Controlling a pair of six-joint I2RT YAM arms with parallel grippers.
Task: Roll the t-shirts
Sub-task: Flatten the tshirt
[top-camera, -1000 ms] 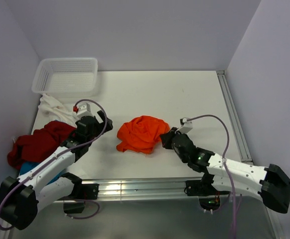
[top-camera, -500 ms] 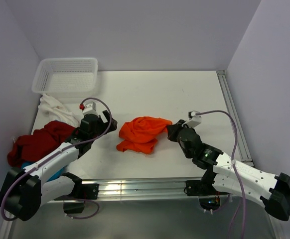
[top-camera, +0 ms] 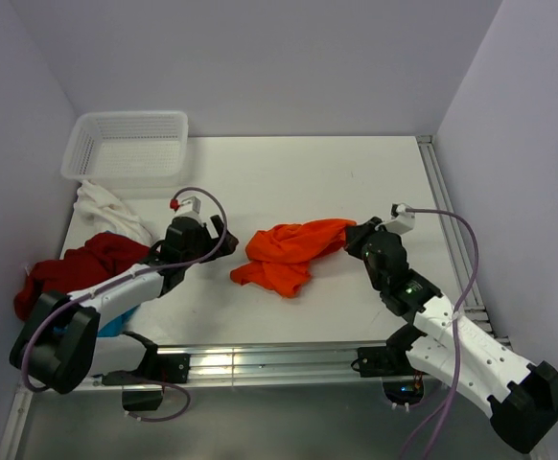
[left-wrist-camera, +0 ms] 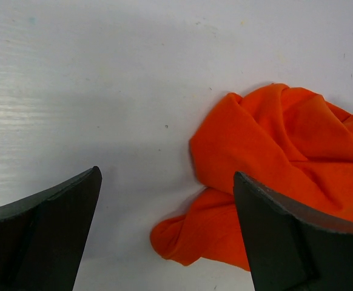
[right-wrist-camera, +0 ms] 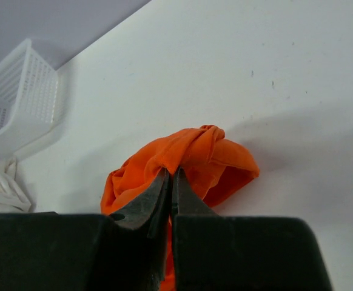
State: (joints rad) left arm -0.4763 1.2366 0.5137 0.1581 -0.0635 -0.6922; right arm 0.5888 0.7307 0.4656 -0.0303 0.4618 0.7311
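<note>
No readable text, label or number shows anywhere.

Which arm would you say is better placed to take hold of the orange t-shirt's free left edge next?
Left. The left arm has open, empty jaws beside the orange t-shirt, at its left edge; the right arm has jaws shut on the right side.

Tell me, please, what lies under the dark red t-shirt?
A patch of blue cloth pokes out beneath the near edge of the dark red t-shirt; the rest is hidden by it and the left arm.
</note>
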